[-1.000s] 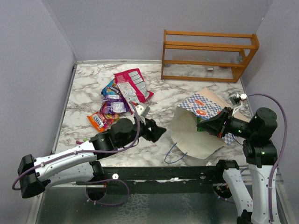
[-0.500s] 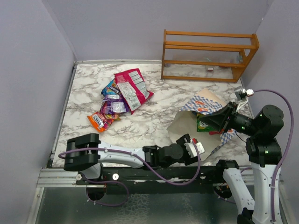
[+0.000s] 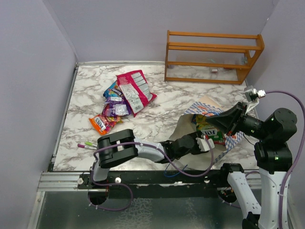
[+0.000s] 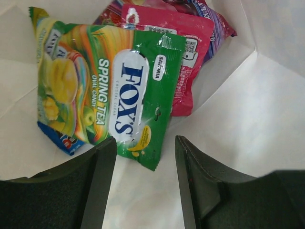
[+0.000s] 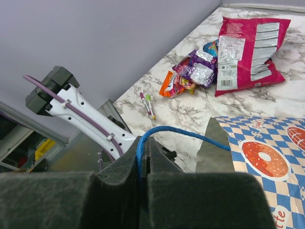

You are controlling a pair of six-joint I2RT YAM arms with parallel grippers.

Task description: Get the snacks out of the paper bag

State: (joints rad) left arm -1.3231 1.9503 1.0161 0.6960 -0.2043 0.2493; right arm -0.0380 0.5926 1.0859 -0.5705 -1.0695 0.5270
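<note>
1. A green glossy packet lettered FOX'S Spring Tea lies flat on the cream inside of the bag. A pink packet is partly under it, a purple wrapper lies behind, and a blue packet corner pokes out below.
2. In the left wrist view the green packet's long axis seems to run across the picture, its lettering reading downward. Its lower right corner points at the gap between the fingers.
3. The left gripper is inside the bag's mouth with its fingers spread apart. It holds nothing and sits just short of that corner.
4. The large paper bag, blue-and-white chequered outside, lies on its side at the near right of the marble table. Its mouth faces the near left and its length runs back toward the far right.
5. The right gripper is clamped on the bag's thin blue cord handle, lifting it so the mouth gapes.
6. The task looks partly done. A heap is already out on the far left of the table: a large red-pink packet with white panels, purple wrappers and an orange wrapper. At least four packets are left in the bag, and the green one looks like the next to be taken.
7. Thin pink and green pens lie near the left edge, and an orange wooden rack stands at the back.
</note>
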